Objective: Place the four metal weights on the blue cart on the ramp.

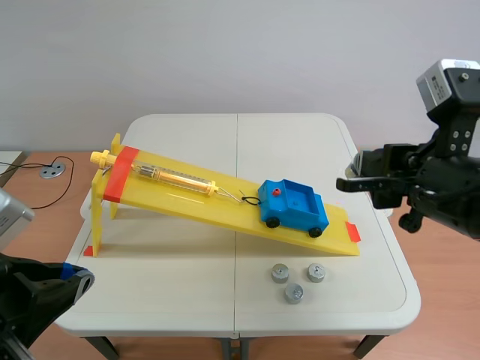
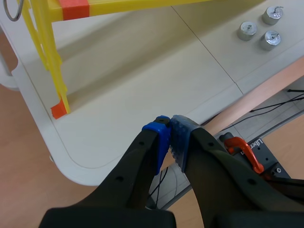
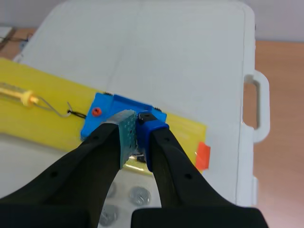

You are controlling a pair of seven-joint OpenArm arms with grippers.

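The blue cart (image 1: 292, 204) sits low on the yellow ramp (image 1: 187, 199), hooked to a spring scale (image 1: 176, 178). Its bed looks empty. Three metal weights (image 1: 280, 273) (image 1: 316, 272) (image 1: 293, 293) stand on the table in front of the ramp's low end; I see no fourth. My right gripper (image 1: 346, 182) hangs shut in the air to the right of the cart; in the right wrist view its pads (image 3: 129, 133) meet above the cart (image 3: 107, 114) with nothing seen between them. My left gripper (image 2: 170, 137) is shut, low off the table's front left corner, far from the weights (image 2: 247, 31).
The ramp's raised end stands on yellow legs (image 2: 47, 61) with orange tape (image 1: 120, 174) at the left. The white folding table (image 1: 187, 300) has a centre seam and a side handle (image 3: 259, 107). A cable and a clamp (image 2: 242, 149) lie on the floor under the left arm.
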